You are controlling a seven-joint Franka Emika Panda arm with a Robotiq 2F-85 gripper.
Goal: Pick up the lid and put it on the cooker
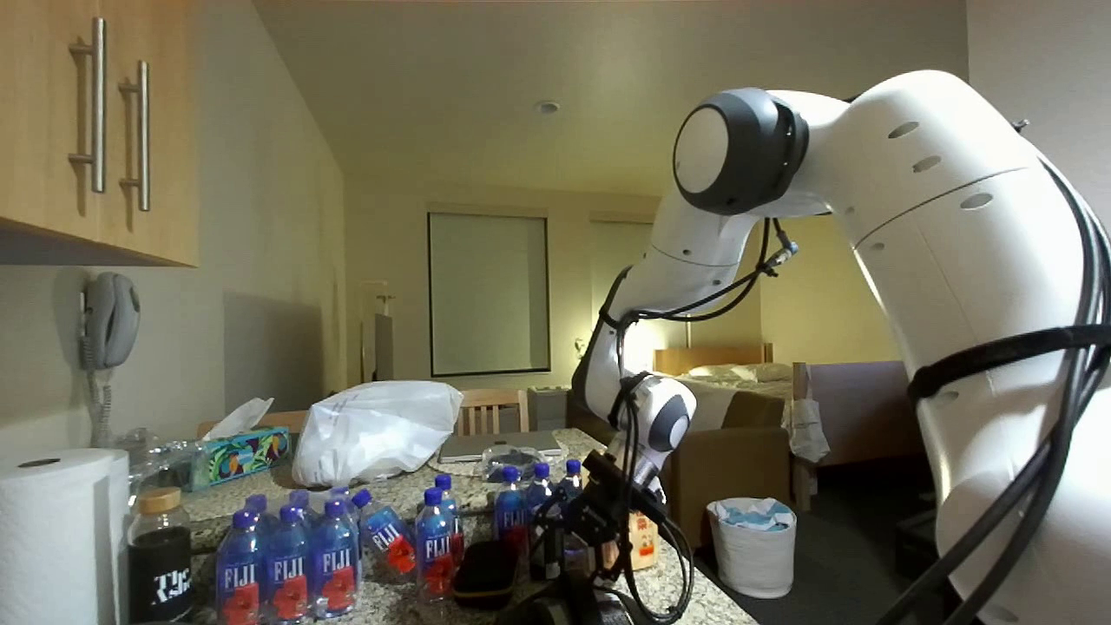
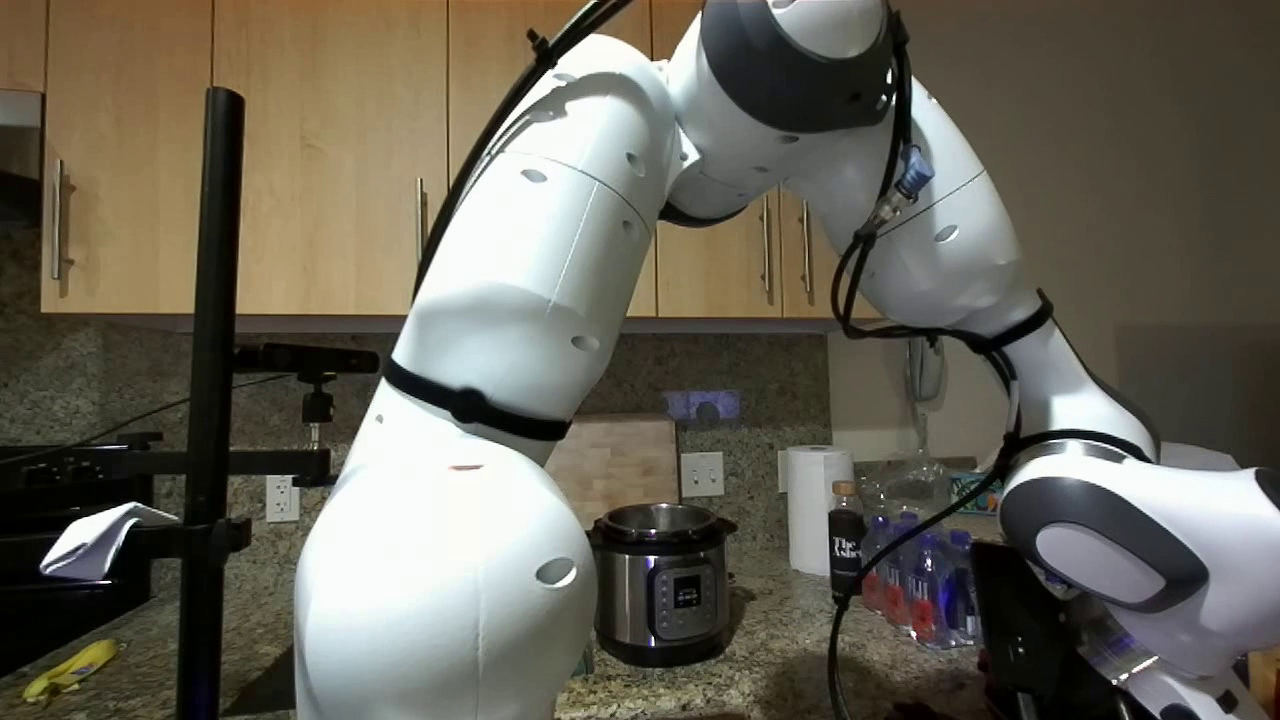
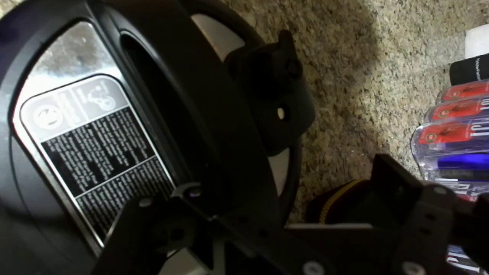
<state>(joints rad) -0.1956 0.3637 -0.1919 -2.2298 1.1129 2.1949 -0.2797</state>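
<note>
The large black lid (image 3: 126, 126) fills the left of the wrist view, its label and thick handle facing up. In an exterior view the lid (image 1: 564, 608) is cut off by the bottom edge. My gripper (image 3: 298, 173) is open, with fingers wide apart. Its left finger overlaps the lid's rim and handle in the wrist view; whether it touches cannot be told. Its right finger is beyond the rim, over a dark case. In an exterior view the gripper (image 1: 581, 551) is low above the lid. The silver cooker (image 2: 665, 590) stands with its top uncovered, partly behind the arm.
A black case with yellow zipper (image 1: 486, 573) lies beside the lid. Several water bottles (image 1: 291, 564) stand near it. A paper-towel roll (image 2: 820, 510) and a black-labelled bottle (image 2: 846, 545) stand between bottles and cooker. A black pole (image 2: 205, 400) rises near the arm base.
</note>
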